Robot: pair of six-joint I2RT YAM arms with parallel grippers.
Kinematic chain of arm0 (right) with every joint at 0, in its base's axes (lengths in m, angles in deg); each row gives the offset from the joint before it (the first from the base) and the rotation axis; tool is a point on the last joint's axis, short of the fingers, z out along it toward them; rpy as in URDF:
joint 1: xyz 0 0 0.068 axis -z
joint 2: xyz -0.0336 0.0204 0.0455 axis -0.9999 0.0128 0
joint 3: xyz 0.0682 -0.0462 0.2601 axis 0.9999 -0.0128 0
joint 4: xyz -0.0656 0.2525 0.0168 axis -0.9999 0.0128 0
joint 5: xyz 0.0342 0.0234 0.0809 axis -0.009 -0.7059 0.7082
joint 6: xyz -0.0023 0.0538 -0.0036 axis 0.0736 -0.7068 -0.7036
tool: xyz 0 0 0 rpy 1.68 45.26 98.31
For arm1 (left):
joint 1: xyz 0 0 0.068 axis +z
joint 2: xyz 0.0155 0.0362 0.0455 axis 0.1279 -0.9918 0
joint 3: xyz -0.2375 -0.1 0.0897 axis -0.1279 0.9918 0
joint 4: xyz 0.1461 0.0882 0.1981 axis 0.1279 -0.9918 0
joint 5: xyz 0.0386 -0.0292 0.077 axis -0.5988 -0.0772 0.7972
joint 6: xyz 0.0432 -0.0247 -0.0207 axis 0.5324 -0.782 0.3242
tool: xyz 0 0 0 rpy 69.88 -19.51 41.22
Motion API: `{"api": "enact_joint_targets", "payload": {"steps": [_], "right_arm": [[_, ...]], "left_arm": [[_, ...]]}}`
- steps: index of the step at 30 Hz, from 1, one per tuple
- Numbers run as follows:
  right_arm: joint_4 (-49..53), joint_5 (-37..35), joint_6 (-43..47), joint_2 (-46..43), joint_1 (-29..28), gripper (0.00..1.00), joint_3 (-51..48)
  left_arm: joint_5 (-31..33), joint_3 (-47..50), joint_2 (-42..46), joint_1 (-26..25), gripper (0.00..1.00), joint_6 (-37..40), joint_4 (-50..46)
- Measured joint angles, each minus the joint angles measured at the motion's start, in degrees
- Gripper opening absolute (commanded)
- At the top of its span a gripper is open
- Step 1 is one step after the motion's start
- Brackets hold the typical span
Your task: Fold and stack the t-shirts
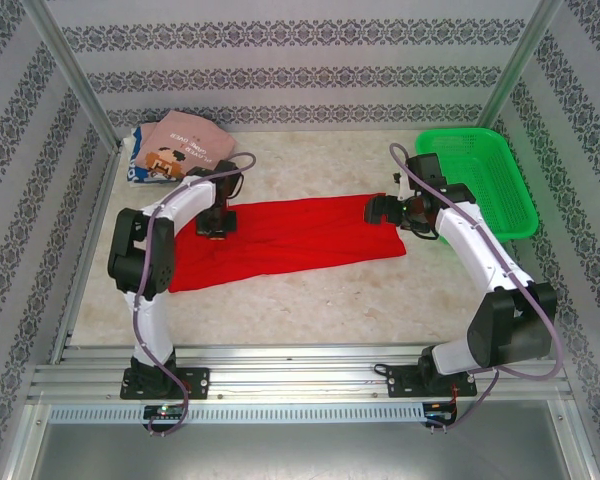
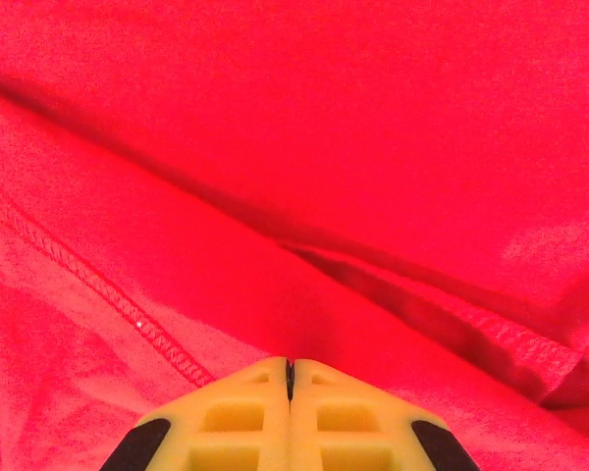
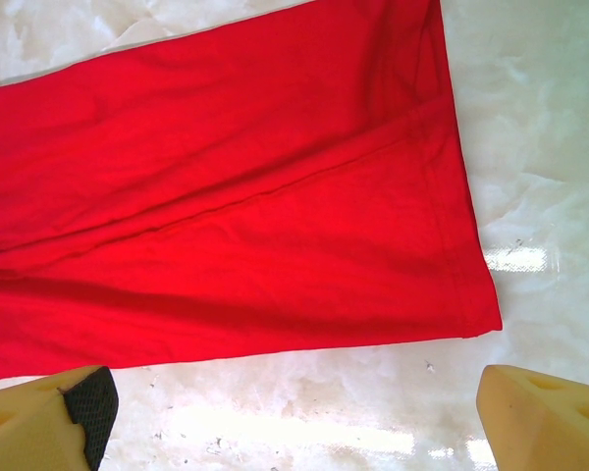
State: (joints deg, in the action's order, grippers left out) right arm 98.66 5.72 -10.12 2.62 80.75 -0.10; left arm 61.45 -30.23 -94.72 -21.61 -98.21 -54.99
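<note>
Looking down from the top camera, I see the red t-shirt [image 1: 290, 240] spread as a long strip across the middle of the bench [image 1: 310, 300], between the two arms. My left end effector [image 2: 290, 371] is down over the left part of this shirt. In its wrist view the yellow fingers [image 2: 344, 392] are pressed together with no gap, and a raised fold of red cloth runs past their tips, but they are empty, just above the fabric beside a stitched hem. My right end effector [image 3: 294, 417] hangs over the right end of the shirt with its fingers spread wide. Between them I see the pale marbled bench surface and the lower right corner of the cloth, and it holds nothing. At the far left corner lies the dusty-pink t-shirt [image 1: 185, 145] with a printed picture, partly over the white-blue t-shirt [image 1: 133, 165]; both are well apart from the red one. The green basket [image 1: 480, 175] stands at the far right, just beside the right arm's wrist.
</note>
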Motion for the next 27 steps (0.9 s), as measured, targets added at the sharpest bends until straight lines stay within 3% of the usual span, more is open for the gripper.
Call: {"api": "enact_joint_targets", "payload": {"steps": [2,3,8,16,21,27], "right_arm": [[0.02,0.02,0.02,0.02,0.0,0.95,0.0],[0.02,0.02,0.02,0.02,0.0,0.95,0.0],[0.02,0.02,0.09,0.02,0.0,0.97,0.0],[-1.49,1.92,0.26,0.0,0.0,0.98,-0.35],[-2.14,3.37,0.68,0.0,0.0,0.98,-0.37],[-2.14,4.28,1.73,0.0,0.0,0.98,-0.35]], "left_arm": [[-0.28,-1.4,-0.42,0.0,0.12,0.74,-0.55],[-0.48,-1.68,-0.33,0.0,0.25,1.14,-0.81],[-3.21,3.17,5.11,-0.02,0.62,-1.29,-1.42],[-12.55,24.44,26.51,0.13,0.68,-19.41,4.92],[-15.1,32.15,27.63,1.05,0.67,-30.49,13.16],[-15.04,32.28,27.3,1.92,0.63,-39.56,20.61]]}}
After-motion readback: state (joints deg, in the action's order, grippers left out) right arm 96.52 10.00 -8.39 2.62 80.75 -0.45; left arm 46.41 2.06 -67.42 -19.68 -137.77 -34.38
